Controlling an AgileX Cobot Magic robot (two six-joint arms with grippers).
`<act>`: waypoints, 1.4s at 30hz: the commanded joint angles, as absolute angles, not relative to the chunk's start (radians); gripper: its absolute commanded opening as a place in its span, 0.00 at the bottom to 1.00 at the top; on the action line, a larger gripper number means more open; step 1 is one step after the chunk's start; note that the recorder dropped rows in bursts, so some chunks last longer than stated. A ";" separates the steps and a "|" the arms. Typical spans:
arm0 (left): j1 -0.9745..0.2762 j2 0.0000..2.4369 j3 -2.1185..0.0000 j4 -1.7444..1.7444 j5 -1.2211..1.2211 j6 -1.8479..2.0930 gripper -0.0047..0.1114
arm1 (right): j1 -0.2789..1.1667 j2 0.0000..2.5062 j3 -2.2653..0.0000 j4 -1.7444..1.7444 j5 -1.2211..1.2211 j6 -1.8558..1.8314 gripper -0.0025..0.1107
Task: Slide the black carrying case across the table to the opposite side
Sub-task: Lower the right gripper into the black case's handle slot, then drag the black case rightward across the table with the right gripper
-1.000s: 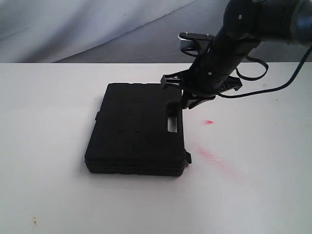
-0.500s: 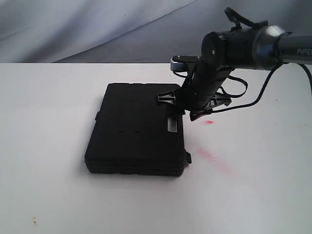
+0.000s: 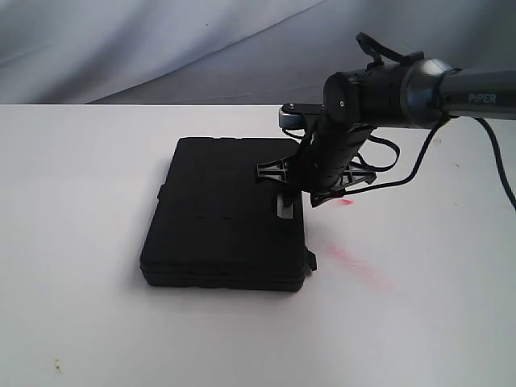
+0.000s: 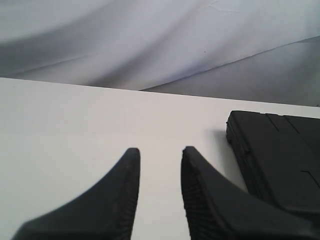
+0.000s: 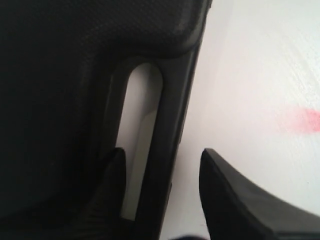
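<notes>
The black carrying case (image 3: 226, 214) lies flat on the white table (image 3: 81, 322), its handle slot (image 3: 286, 208) on the right side. My right gripper (image 3: 300, 189) hangs low over that handle, open. In the right wrist view the gripper (image 5: 162, 155) straddles the handle bar (image 5: 175, 100): one finger sits at the slot, the other over bare table, with a gap to the bar. My left gripper (image 4: 160, 150) is open above the bare table (image 4: 75, 115), with the case (image 4: 280, 155) off to its side. The exterior view does not show the left gripper.
Pink-red smears (image 3: 355, 262) and a small red spot (image 3: 345, 201) mark the table right of the case. A grey cloth backdrop (image 3: 161, 48) hangs behind the table's far edge. A black cable (image 3: 403, 173) trails from the right arm. A small dark speck (image 3: 57, 368) lies near the front left.
The right arm has swung lower and leftward, bringing its gripper down onto the case's handle. The case has not moved.
</notes>
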State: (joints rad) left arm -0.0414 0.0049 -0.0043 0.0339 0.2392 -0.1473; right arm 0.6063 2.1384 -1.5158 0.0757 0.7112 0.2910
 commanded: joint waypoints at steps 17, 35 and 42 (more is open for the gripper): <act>-0.039 0.000 0.000 0.038 0.240 -0.148 0.29 | 0.608 2.136 -1.520 0.090 0.700 0.304 0.32; -0.039 0.000 0.000 0.038 0.240 -0.148 0.29 | 0.608 2.139 -1.520 0.090 0.706 0.304 0.29; -0.039 0.000 0.000 0.038 0.240 -0.148 0.29 | 0.608 2.170 -1.520 0.090 0.722 0.304 0.20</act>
State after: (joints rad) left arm -0.0414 0.0049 -0.0043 0.0339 0.2392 -0.1473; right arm 0.6063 2.1619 -1.5158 0.0908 0.7088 0.3035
